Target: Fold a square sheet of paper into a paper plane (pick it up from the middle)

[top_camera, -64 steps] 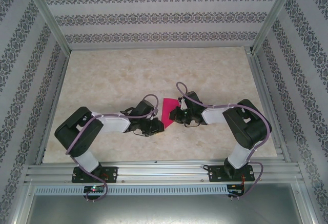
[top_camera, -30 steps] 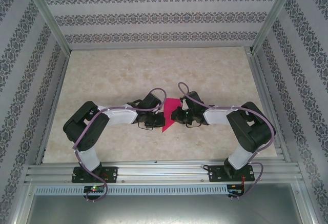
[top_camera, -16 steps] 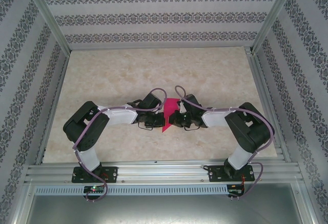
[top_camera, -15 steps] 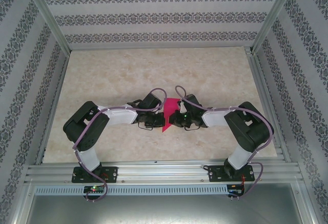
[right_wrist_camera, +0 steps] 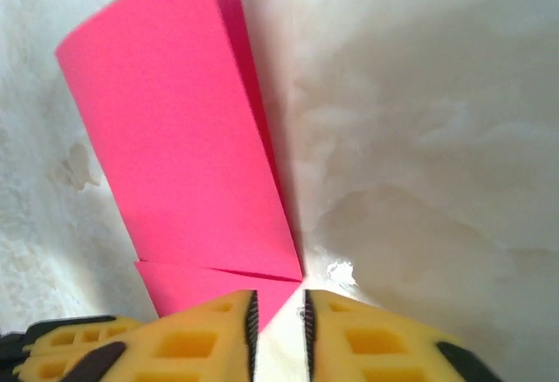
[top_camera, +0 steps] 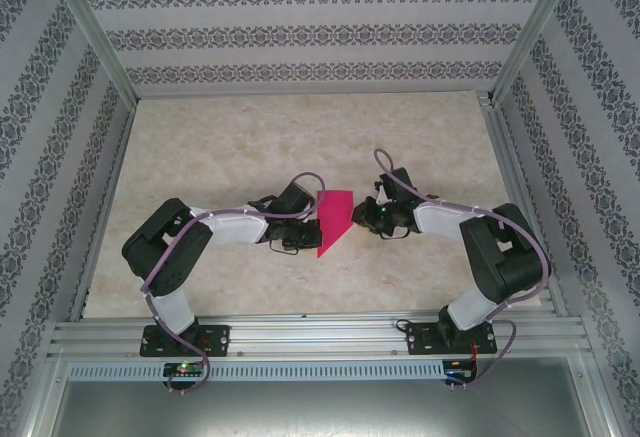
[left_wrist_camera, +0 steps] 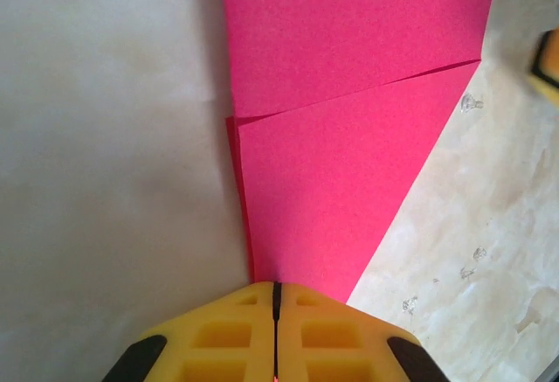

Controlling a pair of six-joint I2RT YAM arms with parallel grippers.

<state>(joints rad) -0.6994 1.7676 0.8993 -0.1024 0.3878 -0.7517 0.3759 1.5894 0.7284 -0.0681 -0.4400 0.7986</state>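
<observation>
**Overhead view.** The sheet of paper (top_camera: 334, 217), magenta-pink and partly folded, sits at the centre of the frame between the two wrists, seen against the marbled bench (top_camera: 220, 147). Its top edge is straight, and its lower end tapers to a point.

**Left wrist view.** The left gripper (left_wrist_camera: 276, 299) occupies the bottom centre of the frame. Its yellow jaws are pressed together. The narrow end of the sheet runs beneath them, and they rest on top of the paper there. From that point the sheet widens toward the top of the frame. One flap overlaps another along a slanted edge across the middle.

**Right wrist view.** The right gripper (right_wrist_camera: 278, 316) is at the bottom centre. Its jaws stand slightly spread, with a narrow slot of pale bench visible between them. A corner of the sheet points into the mouth of that slot. The two are not in contact. The rest of the sheet extends toward the upper left of the frame.
</observation>
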